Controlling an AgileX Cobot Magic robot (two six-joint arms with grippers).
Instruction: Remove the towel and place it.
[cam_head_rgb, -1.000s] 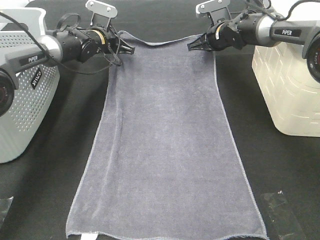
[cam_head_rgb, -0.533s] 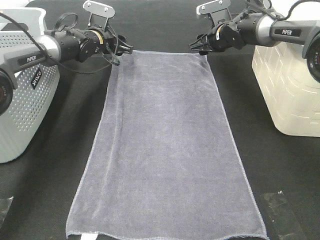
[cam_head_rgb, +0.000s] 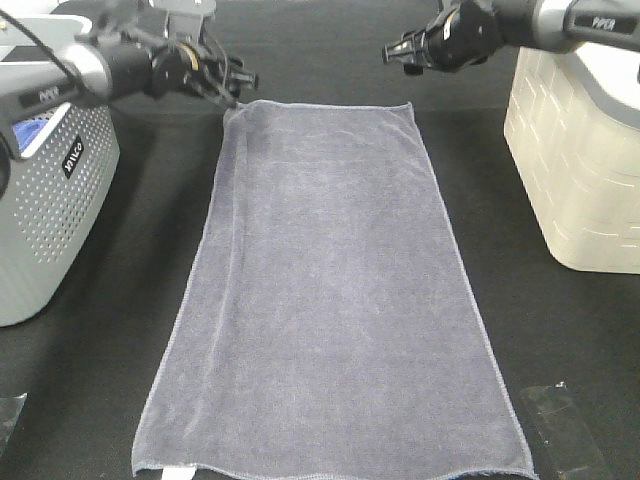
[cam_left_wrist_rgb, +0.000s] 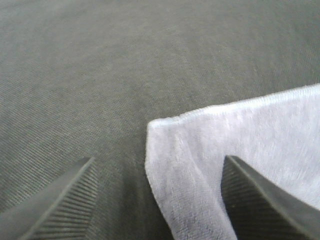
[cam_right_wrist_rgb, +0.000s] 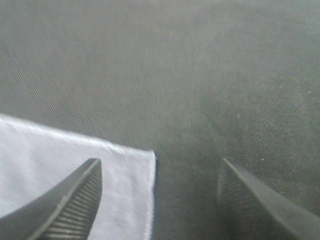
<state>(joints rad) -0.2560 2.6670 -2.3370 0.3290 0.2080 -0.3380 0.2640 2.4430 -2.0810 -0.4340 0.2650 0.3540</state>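
A: Let go on both sides just now?

B: Yes. Pinched shut on the far corners a second ago. Now part open on the left fingers (cam_left_wrist_rgb: 60, 200) and the right fingers (cam_right_wrist_rgb: 70, 200) alike, with nothing held.

A: And where to look for the towel (cam_head_rgb: 330, 290)?

B: Down flat on the black surface (cam_head_rgb: 120, 330), stretched out full length. Sits between the grey perforated basket (cam_head_rgb: 60, 200) and the cream basket (cam_head_rgb: 575, 170), touching neither. Shows a white tag (cam_head_rgb: 180, 470) at the near hem.

A: Any change along the far hem?

B: Straightened since the release. No longer lifted or puckered at the corners, though still curled a little at the left one.

A: Clear of the cloth, then?

B: Raised and drawn back past the far hem, by the look of the high view. From the left wrist, looking down on the corner between the open tips, apparently with no contact. From the right wrist, much the same: a flat corner beside one tip and bare surface beyond.

A: Meaning what for the task?

B: Probably finished, or very nearly. Already taken out, spread and released. Likely nothing left but to pull both arms away.

A: Anything to go wrong?

B: Not much. Could snag a corner if dropped low again on the way back, so better to stay high.
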